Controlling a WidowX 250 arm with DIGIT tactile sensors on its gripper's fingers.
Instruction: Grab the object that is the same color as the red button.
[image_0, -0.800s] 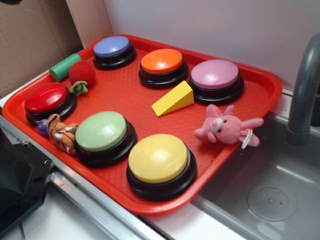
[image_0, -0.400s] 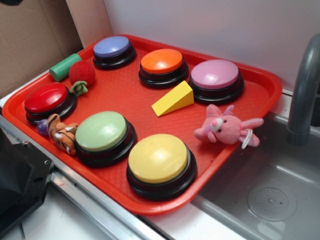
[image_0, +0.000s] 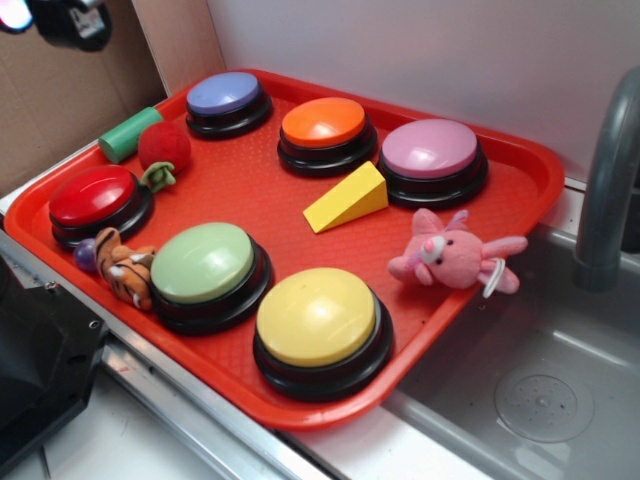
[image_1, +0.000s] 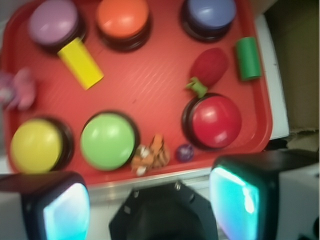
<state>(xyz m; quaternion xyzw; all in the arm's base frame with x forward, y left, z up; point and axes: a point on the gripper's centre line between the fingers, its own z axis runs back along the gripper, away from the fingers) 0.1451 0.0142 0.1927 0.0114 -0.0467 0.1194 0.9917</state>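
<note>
The object, a small fuzzy red plush ball (image_0: 165, 146) with a green leafy stem, lies on the red tray (image_0: 520, 200) between the green cylinder (image_0: 129, 134) and the red button (image_0: 93, 196). In the wrist view the red ball (image_1: 210, 67) sits just above the red button (image_1: 216, 121). My gripper (image_0: 55, 18) shows only at the top left corner of the exterior view, high above the tray's left side. In the wrist view the gripper (image_1: 150, 205) is open, its two fingers wide apart with nothing between them, hovering over the tray's near edge.
Blue (image_0: 226, 94), orange (image_0: 323, 122), pink (image_0: 431, 148), green (image_0: 203, 262) and yellow (image_0: 317, 316) buttons fill the tray. A yellow wedge (image_0: 346, 198), pink plush bunny (image_0: 450, 252), tiger toy (image_0: 127, 268) and purple ball (image_0: 86, 254) lie among them. A sink and faucet (image_0: 605, 180) are at right.
My gripper has come into the exterior view at the top left corner; before, only a dark sliver showed there. Nothing on the tray has moved.
</note>
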